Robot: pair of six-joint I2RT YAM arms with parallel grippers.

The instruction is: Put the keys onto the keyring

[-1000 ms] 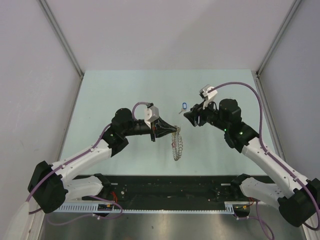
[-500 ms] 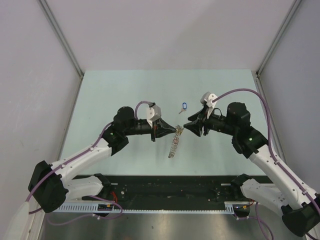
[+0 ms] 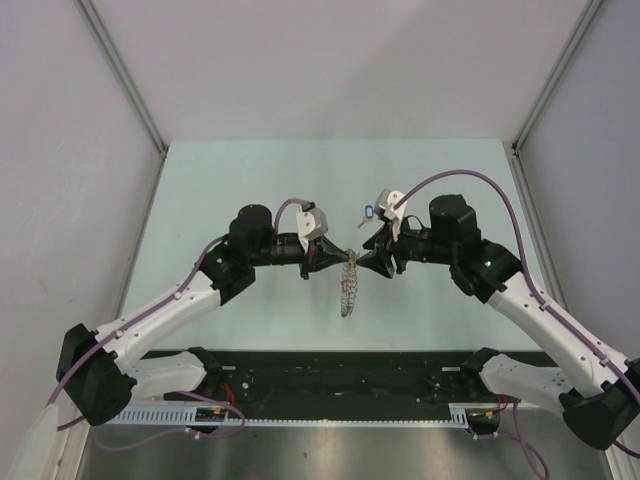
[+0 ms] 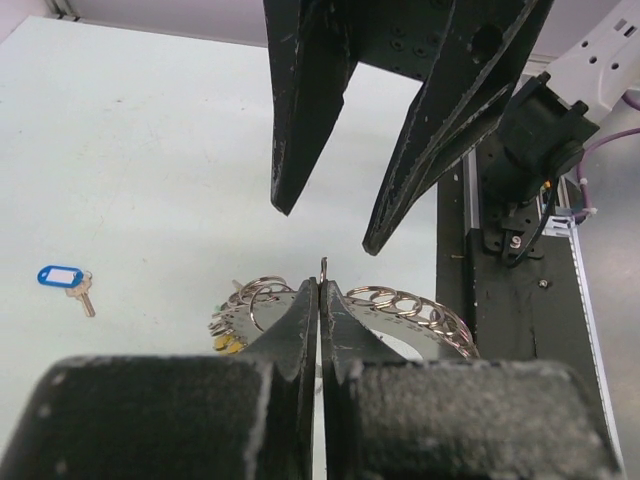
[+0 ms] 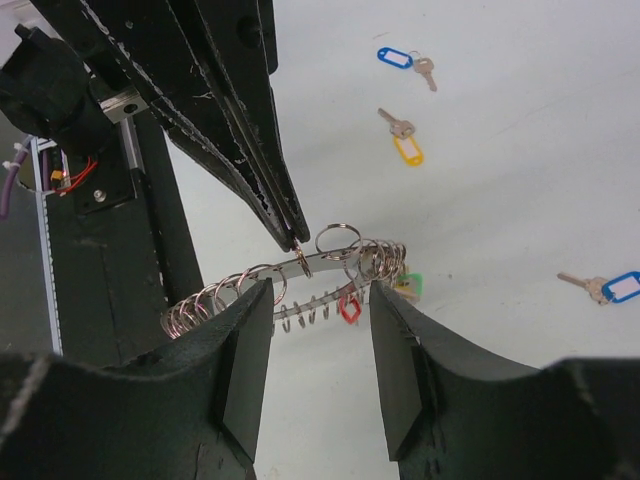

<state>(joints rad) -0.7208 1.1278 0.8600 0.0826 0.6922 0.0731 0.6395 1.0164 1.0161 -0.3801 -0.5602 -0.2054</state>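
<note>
The keyring (image 3: 348, 283) hangs off the table: a metal band strung with many small split rings (image 5: 300, 265). My left gripper (image 3: 326, 258) is shut on one small ring at its top (image 4: 322, 268). Red (image 5: 350, 308), green (image 5: 412, 284) and yellow (image 4: 228, 343) tags hang from it. My right gripper (image 3: 368, 256) is open and empty, its fingertips (image 5: 254, 300) either side of the band, just short of it. Loose keys lie on the table: a blue-tagged one (image 5: 396, 58), a yellow-tagged one (image 5: 404, 144) and another blue-tagged one (image 5: 618, 287).
A black rail with wiring (image 3: 340, 375) runs along the near table edge, below both arms. White walls close the table (image 3: 250, 180) in on the left, right and back. One blue-tagged key (image 3: 368, 211) lies just behind the right gripper.
My right gripper has swung left and come up to the hanging keyring. The left gripper kept its hold and shifted slightly; the ring hangs a little straighter.
</note>
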